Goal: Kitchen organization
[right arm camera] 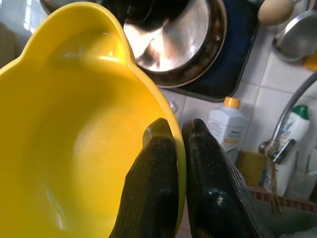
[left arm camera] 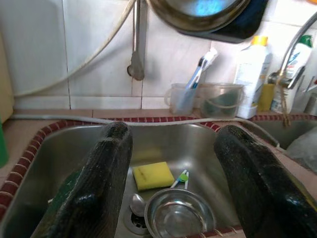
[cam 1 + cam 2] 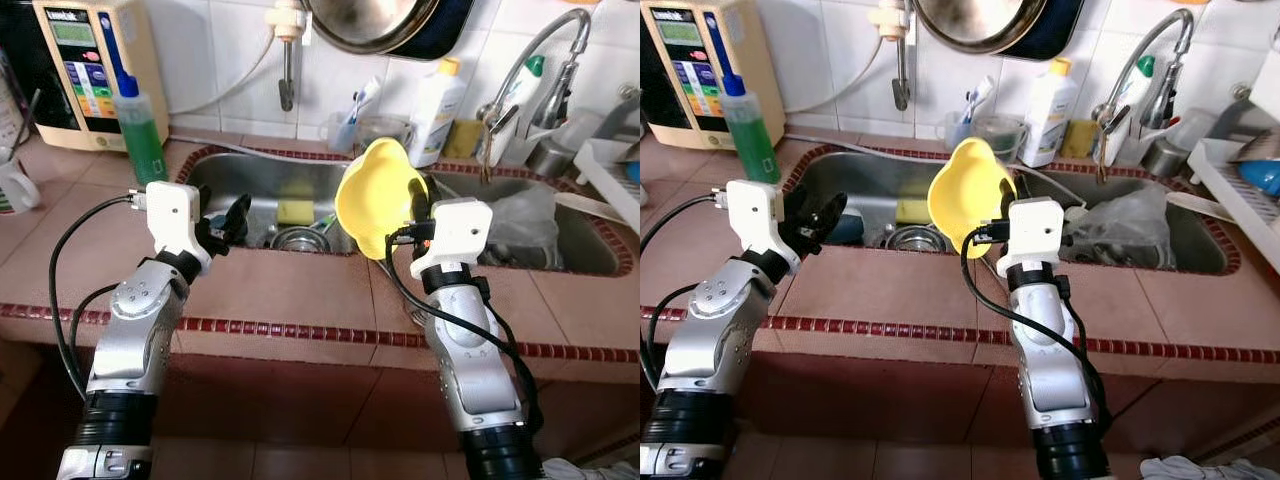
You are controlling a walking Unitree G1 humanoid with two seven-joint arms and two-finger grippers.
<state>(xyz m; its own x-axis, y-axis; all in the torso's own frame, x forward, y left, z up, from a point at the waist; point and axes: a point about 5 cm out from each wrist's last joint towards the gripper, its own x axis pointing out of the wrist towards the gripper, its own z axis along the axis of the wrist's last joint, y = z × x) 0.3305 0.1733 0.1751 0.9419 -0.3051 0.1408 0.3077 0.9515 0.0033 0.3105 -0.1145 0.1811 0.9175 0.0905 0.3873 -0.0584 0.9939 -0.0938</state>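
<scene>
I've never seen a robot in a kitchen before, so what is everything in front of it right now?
Bowl: one, yellow, held up over the sink by its rim.
Sink: one, steel, two basins set in the tiled counter.
Sponge: one, yellow, in the left basin.
Small steel bowl: one, silver, in the left basin near the drain.
Soap bottle: one, green, on the counter left of the sink.
White bottle: one, yellow cap, behind the sink.
Tap: one, silver, by the right basin.
Left gripper: black fingers, open, over the left basin.
Right gripper: black fingers, pinching the bowl's rim.
</scene>
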